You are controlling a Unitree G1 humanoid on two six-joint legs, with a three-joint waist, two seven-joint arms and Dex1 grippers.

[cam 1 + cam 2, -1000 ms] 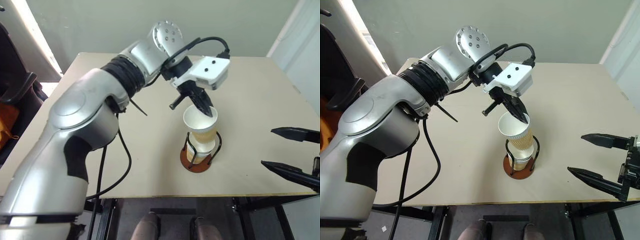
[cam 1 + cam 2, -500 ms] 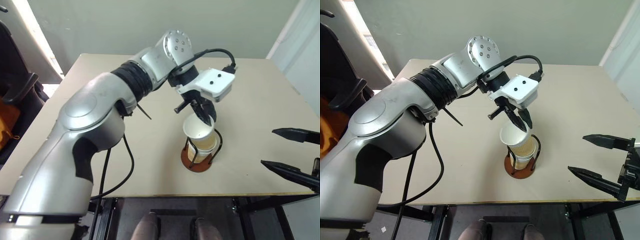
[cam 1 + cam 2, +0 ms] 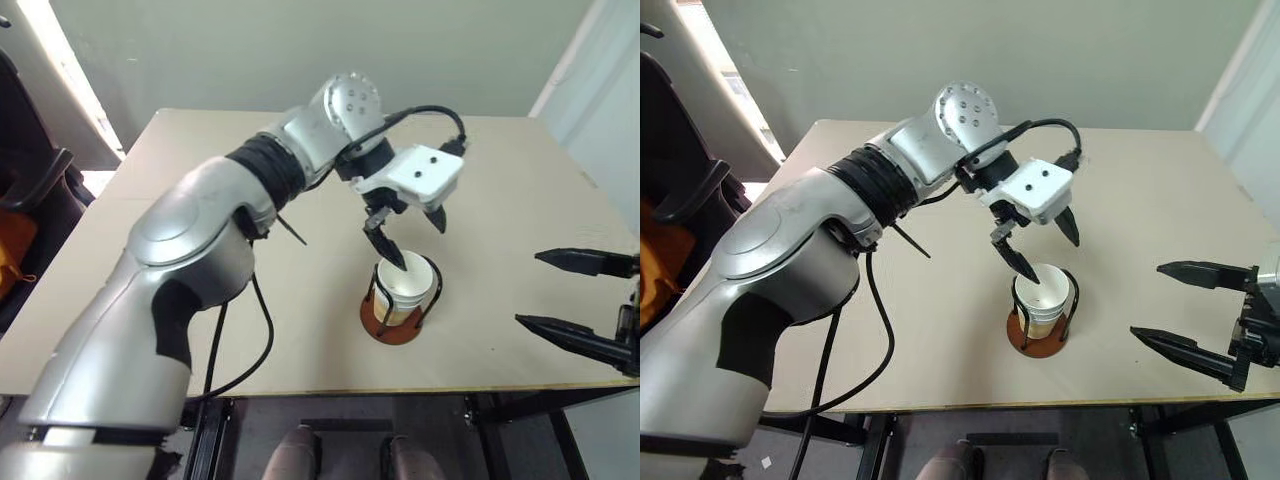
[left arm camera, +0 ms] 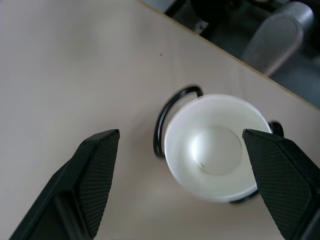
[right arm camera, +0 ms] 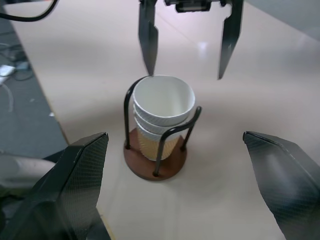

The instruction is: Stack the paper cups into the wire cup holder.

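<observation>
Left gripper (image 3: 412,240) spread wide just above the paper cups (image 3: 404,287), holding nothing, cups nested upright inside the wire cup holder (image 3: 392,325) on the table (image 3: 103,234), right gripper (image 3: 580,300) wide open, empty, well apart at the table's edge

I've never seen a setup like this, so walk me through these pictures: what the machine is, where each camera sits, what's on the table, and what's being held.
This is a humanoid robot with two arms, each ending in a gripper of two black fingers. Two pictures come from cameras in its head, looking down over a beige table. The other two come from cameras on its wrists, looking along each gripper's fingers. On the table stands a wire cup holder with a reddish-brown base, and the paper cups sit nested inside it. The left gripper hangs open just above the cups, holding nothing. The right gripper is open too, off to the side and empty.
</observation>
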